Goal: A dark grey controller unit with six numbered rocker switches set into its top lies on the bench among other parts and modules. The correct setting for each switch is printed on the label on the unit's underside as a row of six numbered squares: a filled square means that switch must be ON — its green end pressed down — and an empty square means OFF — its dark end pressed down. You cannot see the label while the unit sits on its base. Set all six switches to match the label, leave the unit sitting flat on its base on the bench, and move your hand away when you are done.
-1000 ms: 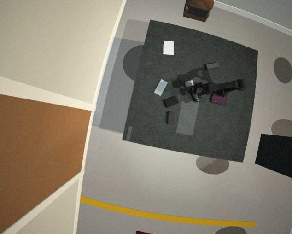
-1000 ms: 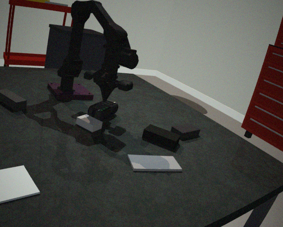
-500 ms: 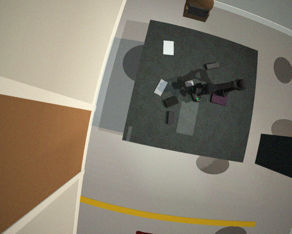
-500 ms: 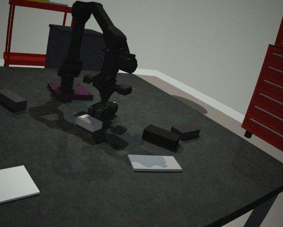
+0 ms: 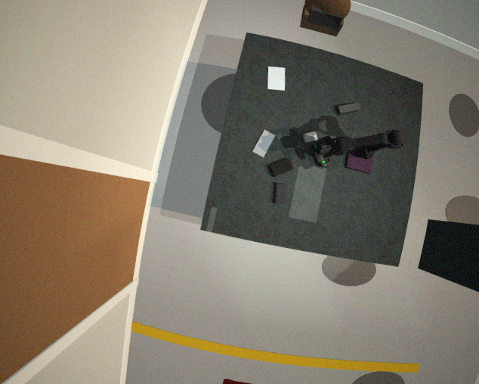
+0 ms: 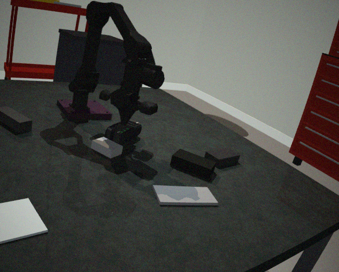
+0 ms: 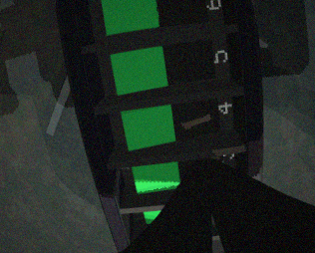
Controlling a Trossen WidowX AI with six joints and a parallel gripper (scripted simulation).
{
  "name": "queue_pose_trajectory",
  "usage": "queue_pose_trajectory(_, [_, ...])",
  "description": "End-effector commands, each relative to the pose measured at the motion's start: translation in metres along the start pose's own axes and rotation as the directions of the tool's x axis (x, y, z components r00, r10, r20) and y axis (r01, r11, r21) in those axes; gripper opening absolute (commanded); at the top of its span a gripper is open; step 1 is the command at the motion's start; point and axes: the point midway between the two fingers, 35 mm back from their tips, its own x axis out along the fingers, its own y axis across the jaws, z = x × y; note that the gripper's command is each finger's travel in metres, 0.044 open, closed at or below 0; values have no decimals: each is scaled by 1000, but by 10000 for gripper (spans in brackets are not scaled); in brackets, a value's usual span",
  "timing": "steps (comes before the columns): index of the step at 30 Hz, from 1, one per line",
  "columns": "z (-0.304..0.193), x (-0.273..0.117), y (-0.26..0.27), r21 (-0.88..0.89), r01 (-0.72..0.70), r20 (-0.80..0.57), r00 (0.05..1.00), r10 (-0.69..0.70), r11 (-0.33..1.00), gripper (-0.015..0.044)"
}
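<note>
The dark grey controller unit [image 5: 322, 162] [image 6: 115, 137] [image 7: 90, 107] sits with its switches facing up, just beyond the arm's base. In the wrist view the numbers 6, 5, 4 and 3 run from top to bottom on the right, partly cut off or covered. The green ends of switch 6 [image 7: 131, 16], switch 5 [image 7: 140, 71], switch 4 [image 7: 148, 127] and switch 3 [image 7: 156, 174] show on the left. My gripper [image 6: 124, 123] [image 7: 204, 170] is shut and empty, its tips at the unit's top near switch 3's dark end. It hides most of switches 2 and 1; contact is unclear.
A pale box [image 5: 310, 137] [image 6: 106, 148] stands close beside the unit. A light panel [image 5: 264, 143] [image 6: 183, 195], black block [image 5: 280, 167] [image 6: 192, 163] and dark block [image 5: 279, 193] [image 6: 223, 158] lie farther out. Another block [image 5: 348, 107] [image 6: 14, 120] and a white sheet [image 5: 276, 78] [image 6: 21, 219] lie elsewhere.
</note>
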Motion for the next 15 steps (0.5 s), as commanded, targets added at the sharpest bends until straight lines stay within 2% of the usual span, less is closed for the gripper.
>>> queue_pose_trajectory(1, [1,1,0,-4,3,3,1000,-3,1000,0])
queue_pose_trajectory(6, [0,-41,0,-4,2,3,1000,-2,1000,0])
queue_pose_trajectory(15, [17,-43,16,-4,1,5,1000,-1,1000,0])
